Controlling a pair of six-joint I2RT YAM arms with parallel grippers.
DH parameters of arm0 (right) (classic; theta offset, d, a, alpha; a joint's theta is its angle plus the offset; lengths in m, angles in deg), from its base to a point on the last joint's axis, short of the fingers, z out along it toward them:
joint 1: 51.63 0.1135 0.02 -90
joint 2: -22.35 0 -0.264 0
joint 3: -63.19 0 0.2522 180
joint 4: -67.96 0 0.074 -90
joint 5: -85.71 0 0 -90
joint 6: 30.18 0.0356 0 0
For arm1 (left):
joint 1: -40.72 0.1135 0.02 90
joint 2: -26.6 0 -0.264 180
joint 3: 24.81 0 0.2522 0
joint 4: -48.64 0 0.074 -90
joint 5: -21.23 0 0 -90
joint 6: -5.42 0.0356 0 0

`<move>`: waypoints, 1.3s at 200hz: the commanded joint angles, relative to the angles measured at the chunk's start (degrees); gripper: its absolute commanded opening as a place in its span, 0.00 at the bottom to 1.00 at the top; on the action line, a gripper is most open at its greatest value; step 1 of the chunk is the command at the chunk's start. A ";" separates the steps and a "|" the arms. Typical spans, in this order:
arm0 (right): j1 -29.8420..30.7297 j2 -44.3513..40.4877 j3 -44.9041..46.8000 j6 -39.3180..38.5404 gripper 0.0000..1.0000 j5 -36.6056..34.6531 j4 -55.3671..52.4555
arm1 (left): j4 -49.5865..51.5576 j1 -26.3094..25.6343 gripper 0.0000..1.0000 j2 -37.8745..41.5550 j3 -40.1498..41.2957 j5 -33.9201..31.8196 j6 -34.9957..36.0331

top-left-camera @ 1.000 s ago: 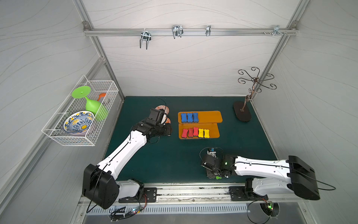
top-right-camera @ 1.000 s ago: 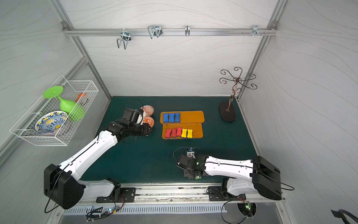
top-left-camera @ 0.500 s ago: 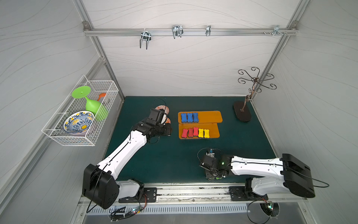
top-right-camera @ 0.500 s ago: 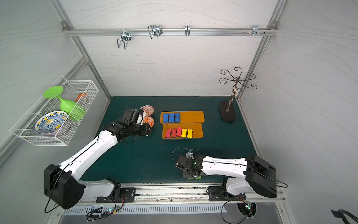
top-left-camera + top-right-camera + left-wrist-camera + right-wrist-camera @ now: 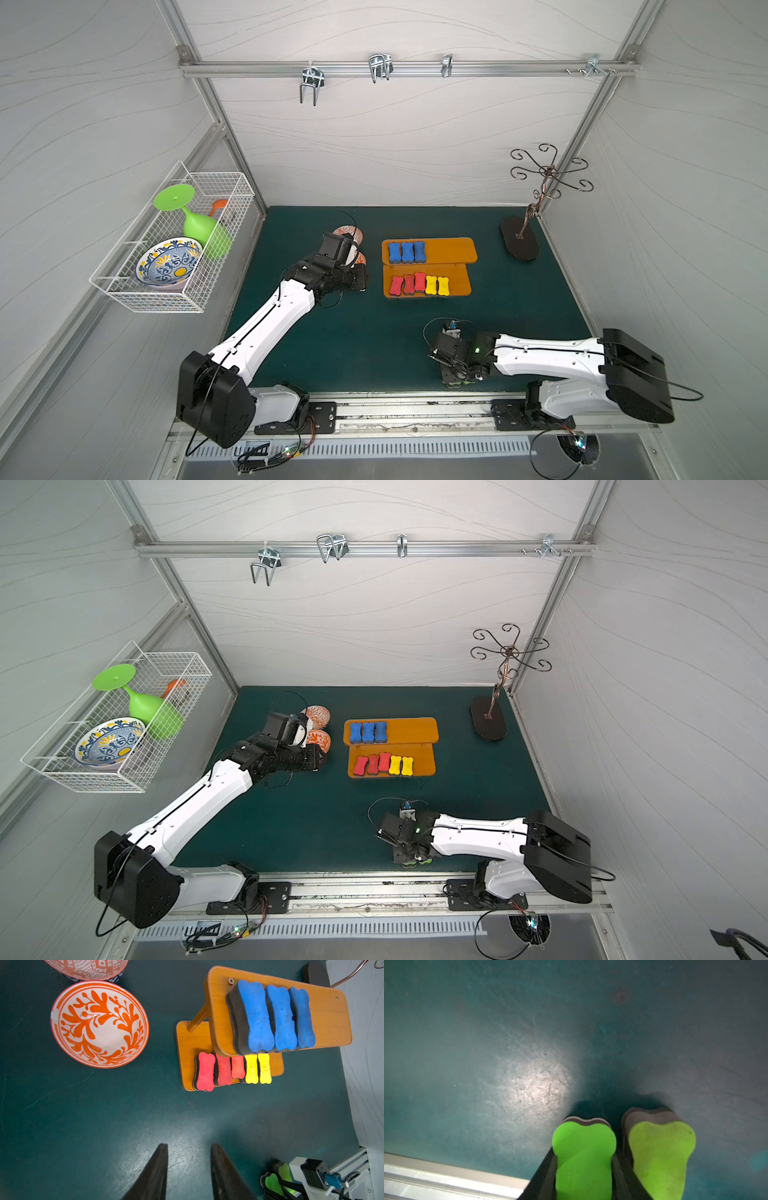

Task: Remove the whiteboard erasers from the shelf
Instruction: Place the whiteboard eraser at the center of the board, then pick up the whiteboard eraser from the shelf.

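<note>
**Right gripper grasps a green eraser near the front rail**

The right gripper [image 5: 583, 1151] has its two fingers against both long sides of one green eraser [image 5: 583, 1167], so it is grasping it. It is low over the green mat [image 5: 488, 1064], close to the front metal rail [image 5: 425, 1178]. A second green eraser [image 5: 660, 1157] lies just beside the gripped one, outside the fingers.

The left gripper [image 5: 189, 1147] is released: its fingers stand apart with only mat between them. It hovers near an orange-patterned bowl [image 5: 99, 1024], to the left of the shelf [image 5: 449, 249] in both top views.

On the upper board of the shelf, three blue erasers [image 5: 406, 252] lie side by side at the left end. On the lower board, three red erasers [image 5: 409, 284] and two yellow erasers [image 5: 436, 286] form one close row
</note>
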 commanded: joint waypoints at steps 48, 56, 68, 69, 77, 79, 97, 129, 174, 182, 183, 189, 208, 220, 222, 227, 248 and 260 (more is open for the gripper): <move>-1.83 3.68 -0.40 -1.91 0.40 1.50 1.74 | -0.56 -0.31 0.38 -0.08 -0.19 0.06 1.06; -1.99 3.98 -0.53 -2.11 0.41 1.60 1.95 | -0.60 -0.31 0.38 -0.08 -0.19 0.11 1.06; -1.97 4.08 -0.84 -2.49 0.43 1.67 1.70 | -0.54 -0.31 0.38 -0.08 -0.19 0.06 1.06; -1.97 4.05 -0.84 -2.50 0.43 1.70 1.65 | -0.58 -0.31 0.38 -0.08 -0.19 0.04 1.06; -1.97 3.86 -1.05 -2.72 0.46 1.69 1.45 | -0.56 -0.31 0.38 -0.08 -0.19 0.03 1.06; -1.96 3.76 -1.10 -2.80 0.47 1.65 1.37 | -0.60 -0.31 0.38 -0.05 -0.19 0.03 1.06; -1.96 2.52 -1.73 -3.31 0.53 0.90 0.19 | -0.59 -0.31 0.38 0.09 -0.19 -0.14 1.06; -2.63 -0.14 -5.90 -5.60 0.60 -2.78 -5.00 | -0.76 -0.31 0.38 0.14 -0.35 -0.23 0.97; -11.05 -1.76 -14.79 -15.56 0.62 -4.93 -6.38 | -0.87 -0.31 0.38 0.14 -1.87 0.94 -0.09; -13.49 -1.40 -16.32 -17.96 0.61 -4.40 -5.58 | -0.72 -0.31 0.38 0.19 -2.42 1.10 -0.17; -13.75 -1.33 -16.54 -18.23 0.61 -4.33 -5.46 | -0.62 -0.31 0.38 0.19 -2.49 1.14 -0.17; -15.12 -0.98 -17.62 -19.76 0.62 -3.83 -5.05 | -0.43 -0.31 0.38 0.15 -2.98 1.22 -0.19; -20.40 0.59 -21.74 -24.90 0.62 -1.50 -3.06 | 0.16 -0.32 0.38 0.08 -4.32 1.35 -0.42; -23.95 2.03 -24.77 -27.78 0.62 0.21 -2.20 | 0.13 -0.31 0.38 -0.03 -4.98 1.46 -0.71; -24.25 2.15 -24.98 -27.98 0.62 0.31 -2.19 | 0.06 -0.31 0.38 -0.08 -5.06 1.49 -0.77; -25.49 2.74 -26.12 -28.77 0.62 0.83 -1.93 | -0.04 -0.31 0.38 -0.20 -5.28 1.67 -0.83; -30.43 5.41 -31.22 -31.47 0.62 2.60 -1.96 | -0.11 -0.31 0.38 -0.90 -5.90 2.67 -1.75; -32.74 6.24 -32.83 -32.03 0.63 4.00 -0.58 | -0.49 -0.31 0.38 -1.20 -5.99 3.10 -2.09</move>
